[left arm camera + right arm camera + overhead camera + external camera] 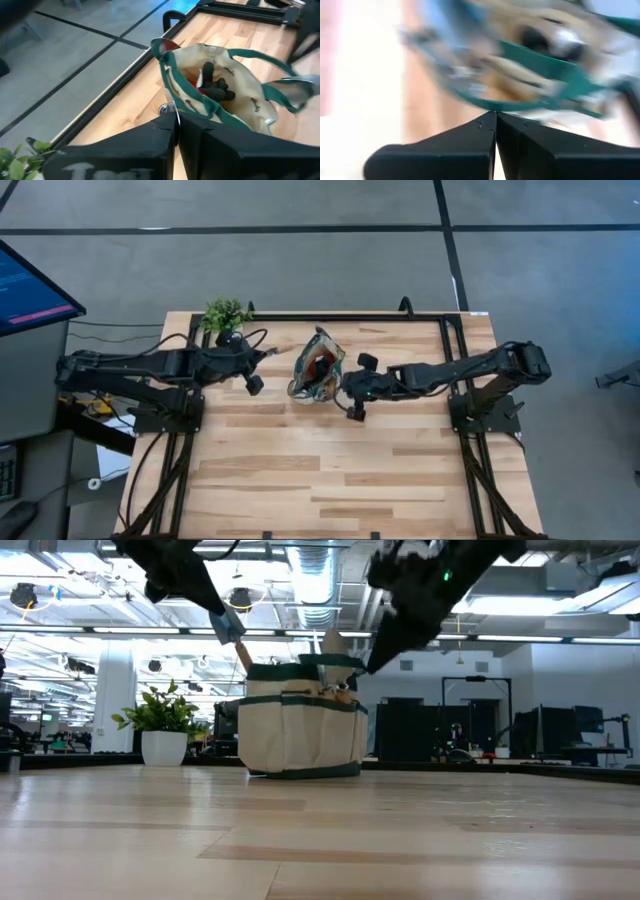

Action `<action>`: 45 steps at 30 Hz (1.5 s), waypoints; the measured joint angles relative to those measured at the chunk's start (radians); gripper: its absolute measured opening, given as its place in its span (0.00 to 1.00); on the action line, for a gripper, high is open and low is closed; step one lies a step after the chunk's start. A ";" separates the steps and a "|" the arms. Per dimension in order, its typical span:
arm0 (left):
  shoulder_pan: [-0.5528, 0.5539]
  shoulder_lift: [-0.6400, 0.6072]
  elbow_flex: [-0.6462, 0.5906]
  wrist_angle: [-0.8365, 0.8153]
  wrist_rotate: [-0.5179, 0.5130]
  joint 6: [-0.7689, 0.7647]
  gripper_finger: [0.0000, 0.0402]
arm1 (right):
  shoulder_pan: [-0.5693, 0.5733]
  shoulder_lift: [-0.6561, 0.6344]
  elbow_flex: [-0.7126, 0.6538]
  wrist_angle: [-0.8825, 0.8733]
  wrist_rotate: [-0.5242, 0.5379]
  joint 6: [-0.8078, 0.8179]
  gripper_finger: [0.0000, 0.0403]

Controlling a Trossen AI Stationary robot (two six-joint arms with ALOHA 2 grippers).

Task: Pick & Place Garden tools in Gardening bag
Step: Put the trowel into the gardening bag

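Bare wooden table (320, 840) nearest the low camera. Going left to right I see: potted plant (226, 314) at the far edge, left gripper (268, 357) with jaws closed on a garden tool, just beside the gardening bag (316, 366). Bag upright, mid-table, dark and red tools (212, 85) inside. Right gripper (344, 385) fingers together, at the bag's other side.

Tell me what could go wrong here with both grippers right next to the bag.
1. The right gripper, shut, sits against the bag by its green trim; pulling away might snag a handle and tip the bag.
2. The left gripper, also shut, hangs near the opposite rim, so a nudge could shove the bag.
3. If it tips, the dark-handled tools inside could spill.
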 joint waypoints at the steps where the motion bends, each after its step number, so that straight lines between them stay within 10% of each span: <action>1: 0.000 0.000 0.000 0.001 0.009 -0.002 0.00 | 0.007 -0.003 0.005 0.001 -0.053 0.000 0.00; 9: 0.000 0.000 0.000 -0.003 0.057 -0.025 0.00 | 0.049 0.001 0.012 0.014 -0.296 0.026 0.00; 22: -0.003 0.000 0.000 -0.002 0.120 -0.034 0.00 | 0.017 0.284 0.013 0.465 -0.304 0.037 0.00; 45: -0.063 0.000 0.000 0.089 0.404 -0.145 0.00 | -0.048 0.236 0.012 0.320 0.115 0.045 0.00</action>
